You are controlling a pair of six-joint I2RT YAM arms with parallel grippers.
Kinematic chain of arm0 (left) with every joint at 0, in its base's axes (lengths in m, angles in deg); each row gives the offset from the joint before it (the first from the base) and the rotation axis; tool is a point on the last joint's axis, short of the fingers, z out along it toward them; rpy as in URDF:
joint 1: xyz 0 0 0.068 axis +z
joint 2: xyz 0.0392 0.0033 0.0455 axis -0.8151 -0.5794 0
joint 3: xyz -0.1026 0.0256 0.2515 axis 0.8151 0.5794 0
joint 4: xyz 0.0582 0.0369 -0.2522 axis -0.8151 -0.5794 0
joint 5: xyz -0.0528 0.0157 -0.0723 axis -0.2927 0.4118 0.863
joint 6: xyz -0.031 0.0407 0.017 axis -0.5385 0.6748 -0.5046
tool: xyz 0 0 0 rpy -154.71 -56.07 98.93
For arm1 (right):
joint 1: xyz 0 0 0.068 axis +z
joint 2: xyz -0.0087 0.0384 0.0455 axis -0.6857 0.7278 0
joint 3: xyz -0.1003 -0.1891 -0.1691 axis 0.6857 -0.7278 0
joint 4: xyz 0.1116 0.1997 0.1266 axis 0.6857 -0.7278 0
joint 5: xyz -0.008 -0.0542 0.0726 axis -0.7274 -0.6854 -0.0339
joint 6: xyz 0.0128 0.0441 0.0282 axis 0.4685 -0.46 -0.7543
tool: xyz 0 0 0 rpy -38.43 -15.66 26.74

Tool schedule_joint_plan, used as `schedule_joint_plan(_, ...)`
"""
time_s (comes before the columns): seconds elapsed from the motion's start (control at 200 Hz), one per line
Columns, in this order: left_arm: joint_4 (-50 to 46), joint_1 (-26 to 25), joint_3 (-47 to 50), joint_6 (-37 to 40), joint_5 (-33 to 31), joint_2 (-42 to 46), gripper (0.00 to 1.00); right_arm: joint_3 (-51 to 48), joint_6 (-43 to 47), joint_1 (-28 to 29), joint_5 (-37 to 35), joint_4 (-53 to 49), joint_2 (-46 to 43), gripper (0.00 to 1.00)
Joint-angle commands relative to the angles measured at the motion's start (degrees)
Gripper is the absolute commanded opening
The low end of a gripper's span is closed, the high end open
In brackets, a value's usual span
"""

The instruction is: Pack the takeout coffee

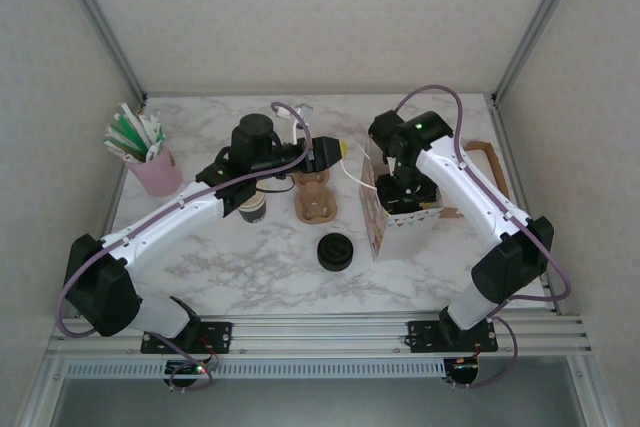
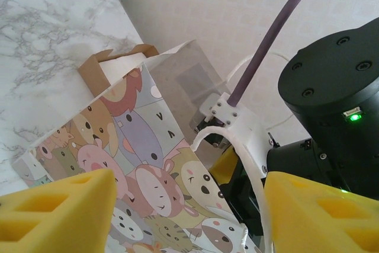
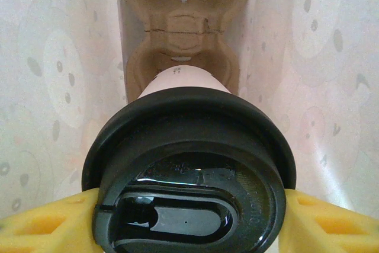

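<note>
In the top view, your right arm (image 1: 470,187) is reaching down into the cartoon-printed bag (image 1: 378,222) at centre right. The left pincer (image 1: 345,150) is hovering near the bag's left side, over the surface (image 1: 250,267) and close to a spare cardboard carrier (image 1: 315,197). Nothing is steadying the bag, so any sideways drag from the right arm is risking a tip or a slide. In the left wrist view, the yellow fingers (image 2: 59,211) are standing well apart at the lower corners with nothing between them, so the left pincer is idling open, facing the bag's printed side. In the right wrist view, the right pincer (image 3: 189,229) is gripping the takeout coffee (image 3: 183,81) on both sides near its black lid (image 3: 195,140). The cup is sitting deep inside the bag, over the nearer pocket of the inner carrier (image 3: 180,28) at upper centre, but you cannot tell whether it is sitting fully down. If you are letting go while it is perching on the pocket's edge, it is likely tipping against the thin wall. Squeezing harder is risking a crushed cup or a popped lid, and pulling out crooked is risking a snag on the bag.
</note>
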Motion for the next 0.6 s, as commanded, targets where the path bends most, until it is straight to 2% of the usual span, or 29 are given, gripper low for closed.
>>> schedule_joint_plan(0.0, 0.02, -0.46, -1.28, 1.15, -1.23, 1.82, 0.74, -0.70, 0.64, -0.26, 0.87, 0.17, -1.52, 0.67)
schedule_joint_plan(0.12, -0.36, -0.46, -1.35, 1.54, -1.72, 2.22, 0.80, -0.62, 0.65, -0.29, 0.96, 0.27, -1.45, 0.67)
schedule_joint_plan(0.38, -0.44, -0.46, -1.20, 2.15, -1.98, 2.97, 0.99, -1.08, 0.73, -0.34, 0.80, 0.81, -1.65, 0.67)
schedule_joint_plan(0.596, -0.61, -0.46, -1.35, 2.16, -0.98, 3.19, 1.00, -1.55, 1.07, -0.26, 0.88, 2.05, -1.87, 0.66)
